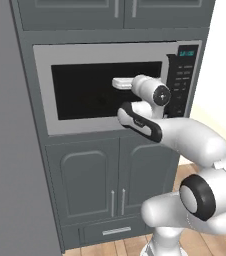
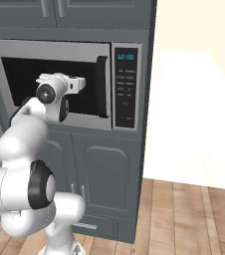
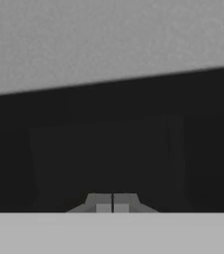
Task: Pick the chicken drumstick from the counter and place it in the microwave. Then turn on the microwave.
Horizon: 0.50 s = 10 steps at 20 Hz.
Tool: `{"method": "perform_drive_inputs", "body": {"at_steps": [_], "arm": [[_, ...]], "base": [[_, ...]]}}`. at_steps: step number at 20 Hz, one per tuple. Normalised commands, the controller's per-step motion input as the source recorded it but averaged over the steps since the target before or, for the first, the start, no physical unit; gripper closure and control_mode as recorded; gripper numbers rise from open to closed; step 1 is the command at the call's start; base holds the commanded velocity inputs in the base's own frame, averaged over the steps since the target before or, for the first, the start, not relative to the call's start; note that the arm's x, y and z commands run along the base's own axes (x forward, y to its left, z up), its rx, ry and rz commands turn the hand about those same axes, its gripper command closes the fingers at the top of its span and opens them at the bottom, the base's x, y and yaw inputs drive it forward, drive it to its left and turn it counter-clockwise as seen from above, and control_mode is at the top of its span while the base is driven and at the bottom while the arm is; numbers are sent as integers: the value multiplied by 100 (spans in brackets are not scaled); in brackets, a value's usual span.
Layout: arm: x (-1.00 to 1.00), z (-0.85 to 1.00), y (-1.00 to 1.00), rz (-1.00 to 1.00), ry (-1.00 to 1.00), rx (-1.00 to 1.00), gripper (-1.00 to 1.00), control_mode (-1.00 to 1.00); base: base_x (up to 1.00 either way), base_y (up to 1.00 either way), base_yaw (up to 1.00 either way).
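Drumstick: I can't find the chicken drumstick in any of my views; with the door nearly shut, I judge it may be behind the black window, but I can't confirm that.
Microwave: microwave (image 1: 105, 55) fills the upper middle of my left base view, silver frame around a dark window, door not quite closed against the frame.
Handle: dark curved handle (image 2: 101, 85) stands just left of the keypad in the right base view.
Keypad: keypad (image 2: 126, 87) is a black strip at centre right of that view, teal display (image 2: 126, 57) at its top, small reddish marks near its bottom.
Claw: gripper (image 3: 112, 205) has its tips pressed together with nothing between them, seen at lower centre of the hand view.
Claw position: gripper sits in front of the dark window, left of the handle, pointing at the glass, not at the buttons.
Step in hand: I judge this is pushing the microwave door shut.
Doing it well: I'd keep the tips closed as one blunt poker, stay left of the handle without clipping it, and line up square on the door.
Press: I'd push straight in, gently, then back off along the same line.
Risk: a slanted push could skid across the glass.
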Motion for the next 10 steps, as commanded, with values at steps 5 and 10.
{"method": "perform_drive_inputs", "body": {"at_steps": [5, 10], "arm": [[16, 7, 0, 0, 0, 0, 100, -100], [20, 3, 0, 0, 0, 0, 100, -100]], "base": [[0, 0, 0], [0, 0, 0]]}}
